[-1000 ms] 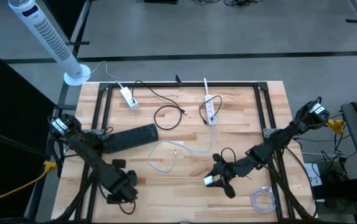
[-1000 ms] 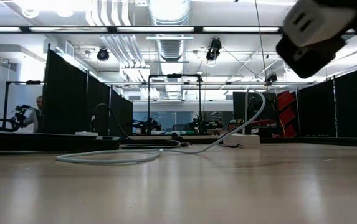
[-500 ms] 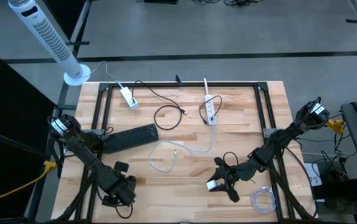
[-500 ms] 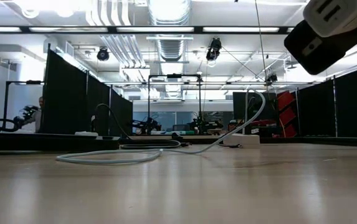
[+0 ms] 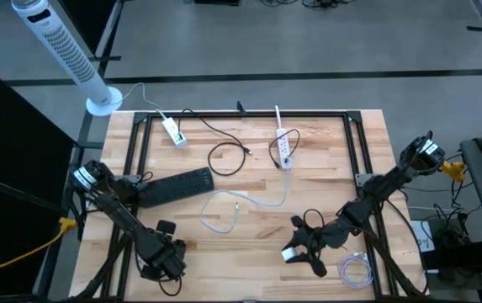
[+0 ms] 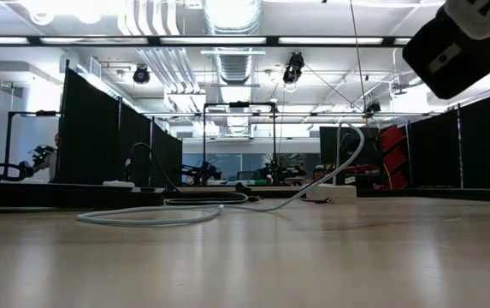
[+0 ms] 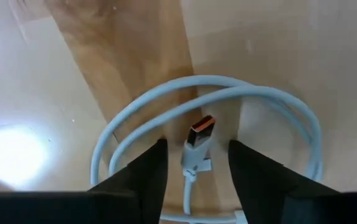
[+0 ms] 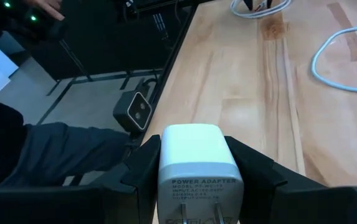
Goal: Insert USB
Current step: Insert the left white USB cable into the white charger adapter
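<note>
White "POWER ADAPTER" block [image 8: 198, 163] clamped in right gripper [image 8: 197, 186] jaws; left gripper [image 7: 194, 163] jaws open around USB plug [image 7: 199, 138].

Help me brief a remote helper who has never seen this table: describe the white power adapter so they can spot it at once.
On the wooden table, look to the near edge on the right arm's side. There the right gripper is shut on the white power adapter, a small rounded block with metal prongs and grey printed text. Unlike the white power strip at the far side, it is held by the gripper, not lying flat with a cord.
</note>
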### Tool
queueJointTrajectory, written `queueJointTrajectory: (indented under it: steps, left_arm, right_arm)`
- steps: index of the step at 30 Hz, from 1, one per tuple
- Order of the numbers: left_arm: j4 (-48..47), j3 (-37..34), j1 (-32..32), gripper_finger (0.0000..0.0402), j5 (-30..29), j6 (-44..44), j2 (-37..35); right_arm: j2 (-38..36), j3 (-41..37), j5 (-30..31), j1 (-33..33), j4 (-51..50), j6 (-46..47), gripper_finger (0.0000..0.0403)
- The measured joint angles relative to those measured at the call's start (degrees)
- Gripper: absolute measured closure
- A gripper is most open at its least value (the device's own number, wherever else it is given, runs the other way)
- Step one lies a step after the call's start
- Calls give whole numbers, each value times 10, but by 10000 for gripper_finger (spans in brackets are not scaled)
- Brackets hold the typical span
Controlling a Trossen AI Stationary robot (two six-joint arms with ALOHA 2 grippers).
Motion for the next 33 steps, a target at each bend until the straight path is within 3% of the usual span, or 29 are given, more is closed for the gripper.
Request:
queueJointTrajectory:
  steps: [4,8,13,19,25,27,31,33]
  left_arm:
    - [-1,0,0,305,2,-2,8]
    - [0,3,4,379,-3,-44,6]
    - [11,13,4,384,-48,-106,5]
    - [56,65,7,384,-199,-139,6]
    - [-105,147,5,384,-251,-203,1]
    - [-116,160,6,384,-327,-205,1]
    - [-39,159,9,384,-591,-169,1]
    - [26,143,19,384,-687,-123,1]
  right_arm:
    - [0,0,12,10,0,2,262]
    - [0,0,16,16,3,0,262]
    - [0,0,47,15,14,-45,262]
    - [0,0,75,5,26,-95,262]
    - [0,0,76,-38,26,-41,262]
    - [2,0,75,-55,26,-28,262]
    - [2,0,70,-84,30,-39,262]
    - [2,0,71,-98,33,-60,262]
